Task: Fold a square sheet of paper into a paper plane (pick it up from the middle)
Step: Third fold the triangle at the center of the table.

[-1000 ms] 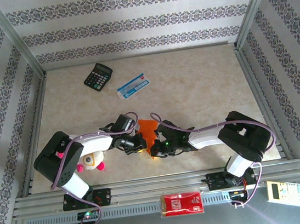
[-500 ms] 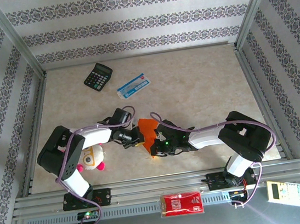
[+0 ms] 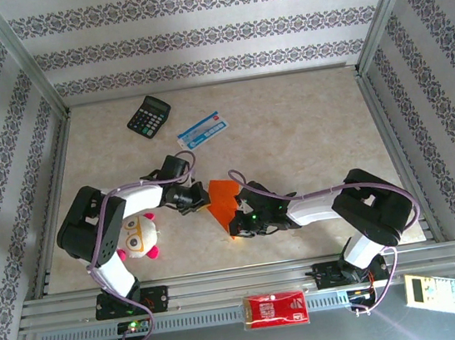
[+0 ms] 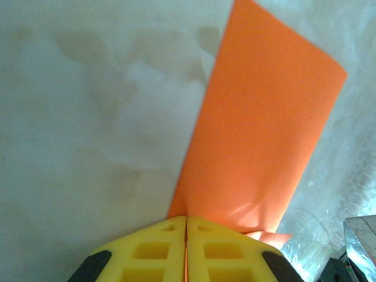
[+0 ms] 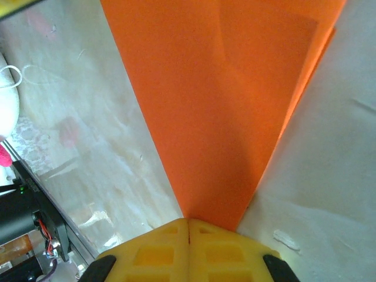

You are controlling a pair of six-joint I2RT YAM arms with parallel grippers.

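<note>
Table (image 3: 306, 126) front centre: paper (image 3: 224, 197), partly folded, spans between both grippers. Jaws of left gripper (image 4: 186, 222) are slightly open at one paper edge; right gripper (image 5: 188, 223) pinches the opposite edge. Print on red packet (image 3: 275, 308) is unreadable. Since one second ago, left gripper has moved farther back.

We're in a robot lab cell: silver aluminium frame rails (image 3: 227, 292), striped floral wallpaper panels (image 3: 210, 34), beige marbled tabletop (image 3: 289, 128).

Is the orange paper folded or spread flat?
Folded: in the right wrist view the orange paper shows one layer lying over another, pinched by the right gripper.
</note>
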